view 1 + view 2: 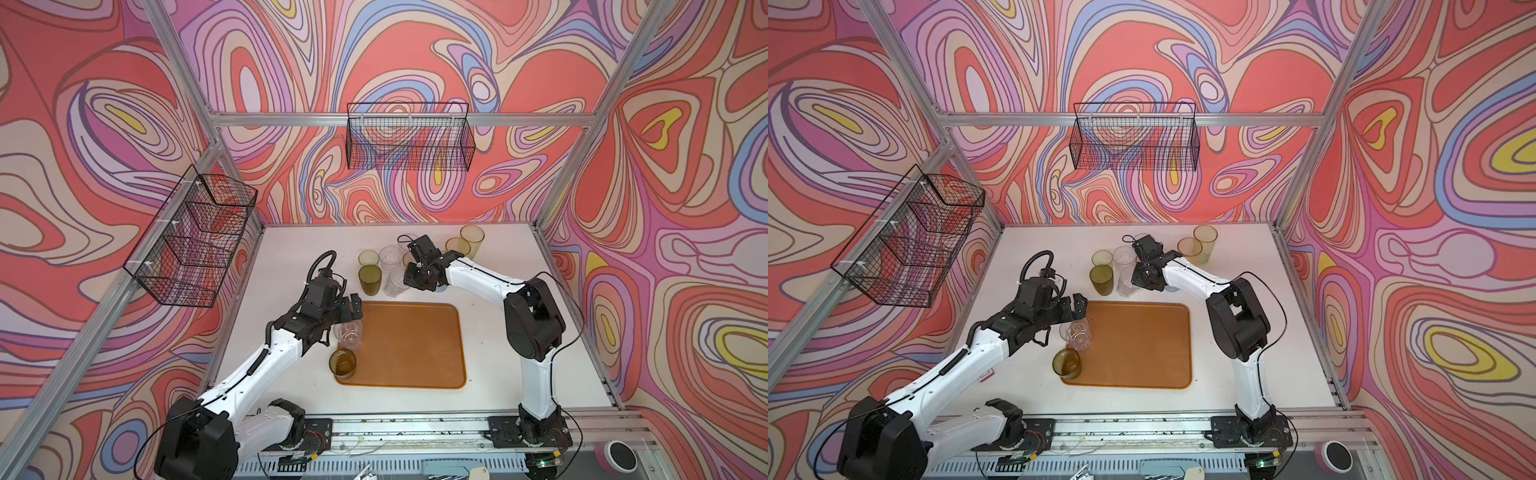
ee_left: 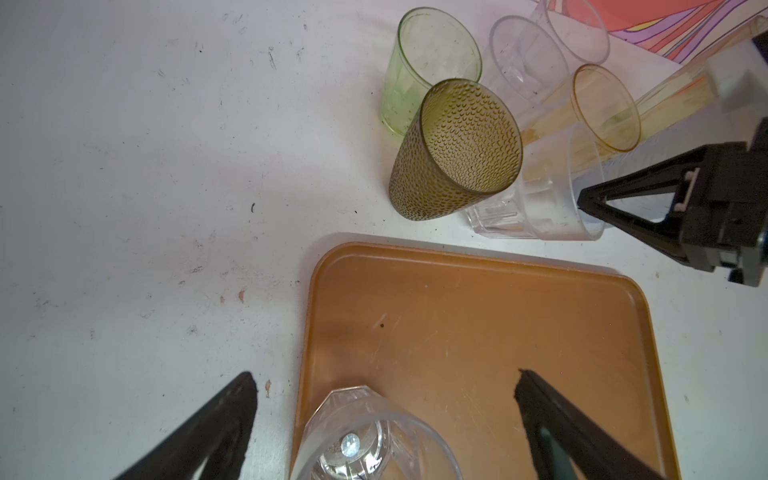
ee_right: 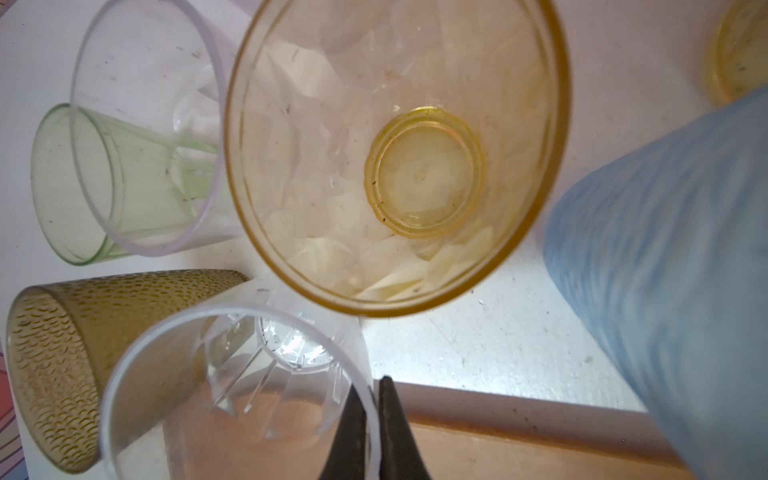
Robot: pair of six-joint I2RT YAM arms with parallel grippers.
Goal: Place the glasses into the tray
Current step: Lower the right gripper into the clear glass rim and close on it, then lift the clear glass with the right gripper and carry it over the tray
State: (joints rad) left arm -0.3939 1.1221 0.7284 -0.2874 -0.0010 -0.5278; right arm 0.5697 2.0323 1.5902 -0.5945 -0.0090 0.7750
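The orange-brown tray (image 1: 415,349) lies mid-table. A clear glass (image 2: 374,440) stands upright just inside its left rim, between the fingers of my open left gripper (image 1: 347,322), which do not touch it. A short amber glass (image 1: 343,363) stands on the tray's near-left corner. Behind the tray my right gripper (image 3: 372,399) is shut on the rim of a clear ribbed glass (image 3: 232,395), one finger inside and one outside. Around it stand a dimpled olive glass (image 3: 62,365), a pale green glass (image 3: 83,187), a yellow glass (image 3: 395,158) and a pale blue glass (image 3: 673,270).
Two more yellow glasses (image 1: 472,239) stand at the back right of the white table (image 1: 291,257). Black wire baskets hang on the left wall (image 1: 195,241) and the back wall (image 1: 409,137). Most of the tray's floor is bare.
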